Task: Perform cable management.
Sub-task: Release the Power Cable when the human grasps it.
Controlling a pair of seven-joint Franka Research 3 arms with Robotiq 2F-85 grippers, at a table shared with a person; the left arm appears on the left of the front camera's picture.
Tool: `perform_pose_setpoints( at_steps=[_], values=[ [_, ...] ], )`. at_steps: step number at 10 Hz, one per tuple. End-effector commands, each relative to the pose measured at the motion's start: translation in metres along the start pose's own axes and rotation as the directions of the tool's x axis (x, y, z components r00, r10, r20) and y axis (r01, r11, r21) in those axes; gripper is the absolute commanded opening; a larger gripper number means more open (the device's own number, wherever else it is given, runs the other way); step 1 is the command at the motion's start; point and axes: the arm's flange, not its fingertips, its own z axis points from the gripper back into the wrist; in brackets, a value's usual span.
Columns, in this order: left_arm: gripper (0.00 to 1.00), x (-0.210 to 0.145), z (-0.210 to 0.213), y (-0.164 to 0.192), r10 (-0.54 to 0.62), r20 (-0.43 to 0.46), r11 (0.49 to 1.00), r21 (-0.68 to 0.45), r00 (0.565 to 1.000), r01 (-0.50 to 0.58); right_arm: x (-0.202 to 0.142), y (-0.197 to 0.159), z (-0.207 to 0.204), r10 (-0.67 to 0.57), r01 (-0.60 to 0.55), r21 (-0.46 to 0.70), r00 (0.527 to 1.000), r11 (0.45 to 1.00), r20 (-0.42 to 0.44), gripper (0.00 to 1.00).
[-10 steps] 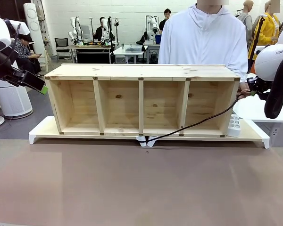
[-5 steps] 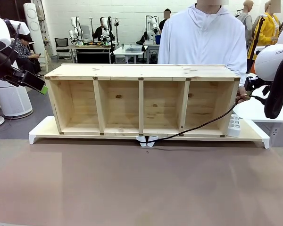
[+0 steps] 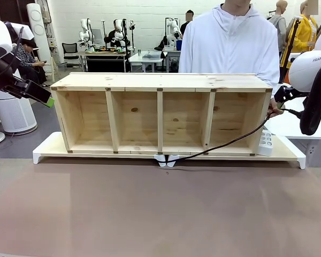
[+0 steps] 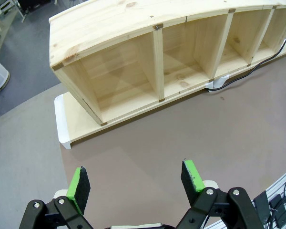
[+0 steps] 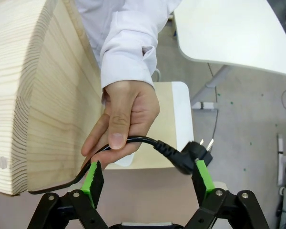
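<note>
Across the far half of the table, a long four-bay wooden shelf (image 3: 161, 113) on a white base board (image 3: 45, 148), open side toward the robot, a person in a white top standing behind it. At the near left, off the shelf's end, the left gripper (image 4: 136, 180) hovering over bare tabletop, green pads spread wide, nothing between them. At the far right, beside the shelf's right end, the right gripper (image 5: 146, 180) with jaws spread wide, gripping nothing; the plug (image 5: 191, 157) touching or nearly touching one pad, hard to tell which. Just beyond those pads, the person's hand (image 5: 123, 119) pinching the cable (image 3: 224, 142) between thumb and fingers a little behind the plug. From that hand, the cord sloping down across the right bay's front to the white clips (image 3: 167, 159) at the base board's middle. A white power strip (image 3: 265, 142) on the board's right end. Judging by the sag and thinness: light, limp, smooth-jacketed, likely to slide through a loose pinch. Best hold probably on the stiffer ribbed collar right behind the plug, clear of the bare prongs.
</note>
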Motion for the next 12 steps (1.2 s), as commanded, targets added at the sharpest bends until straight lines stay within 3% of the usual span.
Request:
perform_pose_setpoints(
  at_steps=[1, 12],
  values=[
    [1.00, 0.0002, -0.0004, 0.0006, 0.004, 0.000, 1.000, 0.000, 1.000, -0.004, -0.0001, 0.0002, -0.0001, 0.000, 0.000, 0.001, 1.000, 1.000, 0.000, 0.96],
    [1.00, 0.0002, -0.0004, 0.0006, 0.004, 0.000, 1.000, 0.000, 1.000, -0.004, -0.0001, 0.0002, -0.0001, 0.000, 0.000, 0.001, 1.000, 1.000, 0.000, 0.96]
  ],
)
